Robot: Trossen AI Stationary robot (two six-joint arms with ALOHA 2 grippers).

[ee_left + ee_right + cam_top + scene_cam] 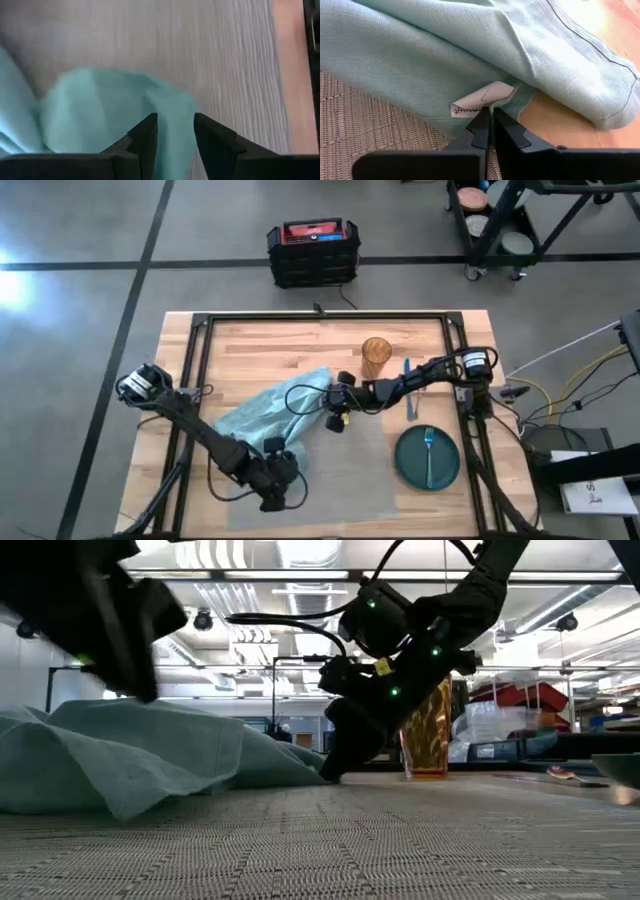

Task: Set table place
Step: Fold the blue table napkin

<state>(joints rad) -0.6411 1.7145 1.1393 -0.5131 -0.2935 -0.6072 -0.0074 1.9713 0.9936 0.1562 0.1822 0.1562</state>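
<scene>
The step in hand looks to be the handling of the teal napkin (268, 412), which is lying crumpled across the far-left part of the grey placemat (350, 470) on the wooden table (270, 345), and both arms are working on it.

The right gripper (487, 116) is sitting at the napkin's 3 o'clock edge in the high view, near the centre of the table. Its fingers are pinched together on the cloth's hem, right at a small white label (477, 102).

The left gripper (175, 125) is hovering at about 5 o'clock of the napkin, over the placemat's near-left area. Its fingers are standing slightly apart with a teal fold (125, 110) lying between and beyond them; whether they are touching the cloth cannot be told.

The placemat is stretching from under the cloth toward 4 o'clock, where the dark green plate (415, 470) with a fork (429, 452) on it is resting. An amber glass (376, 356) is standing at about 1 o'clock of the right gripper, with a blue-handled utensil (408, 392) just beside it.

The next move probably calls for the left fingers to be closing on their fold, so both arms can be lifting and spreading the cloth without dragging the mat.
</scene>
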